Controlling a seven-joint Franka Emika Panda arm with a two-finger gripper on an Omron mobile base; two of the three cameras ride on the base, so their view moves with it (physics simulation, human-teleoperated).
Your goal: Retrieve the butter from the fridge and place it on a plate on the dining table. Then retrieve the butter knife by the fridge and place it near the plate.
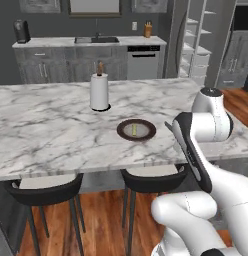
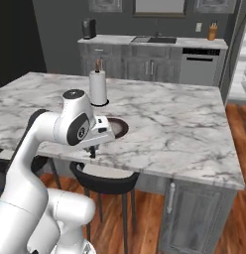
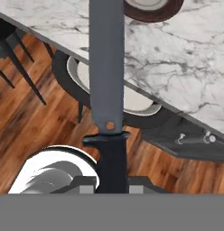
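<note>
Jaws pinch the knife (image 3: 107, 81) by its handle, blade running straight ahead toward the plate (image 1: 136, 129). Butter (image 1: 134, 130) lies on the plate. Gripper (image 2: 93, 149) hangs at the bench (image 1: 56, 135) edge, plate just beyond

Dark grey walls behind, grey cabinets (image 1: 56, 67) with a sink (image 1: 97, 39) along them, warm wood floor (image 1: 103, 220) below, two black stools (image 1: 43, 192) tucked in.
</note>
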